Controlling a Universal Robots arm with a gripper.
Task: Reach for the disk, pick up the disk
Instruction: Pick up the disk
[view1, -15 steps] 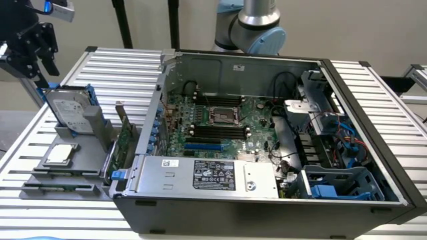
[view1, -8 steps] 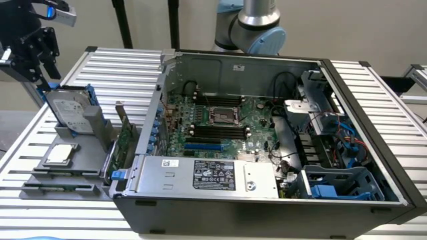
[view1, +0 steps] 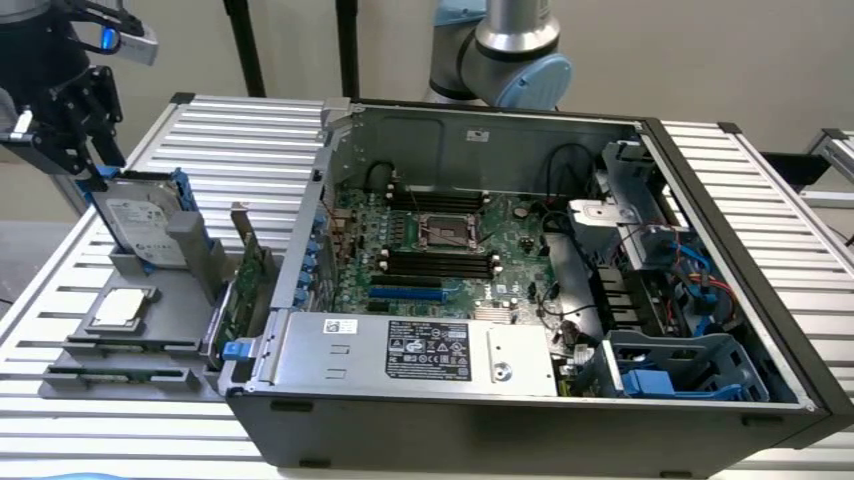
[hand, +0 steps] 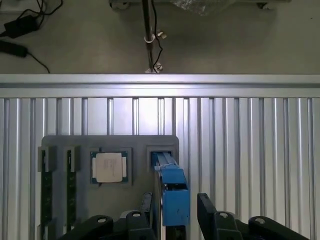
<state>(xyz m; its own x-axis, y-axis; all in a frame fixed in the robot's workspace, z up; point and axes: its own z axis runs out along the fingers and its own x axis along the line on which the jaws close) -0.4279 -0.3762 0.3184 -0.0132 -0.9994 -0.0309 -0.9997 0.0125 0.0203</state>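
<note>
In the exterior view, the disk (view1: 134, 222) stands on its edge in the grey holder (view1: 200, 262), on the exterior view's left. The gripper (view1: 94, 175) is at its top. In the wrist view, the gripper (hand: 175, 205) has one finger on each side of the disk (hand: 172, 192), spread apart and not squeezing it.

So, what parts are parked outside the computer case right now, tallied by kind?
Disk, standing upright in the grey holder: 1
Chip: 1
Memory sticks: 2
Green circuit card, upright beside the case: 1
Total: 5
</note>
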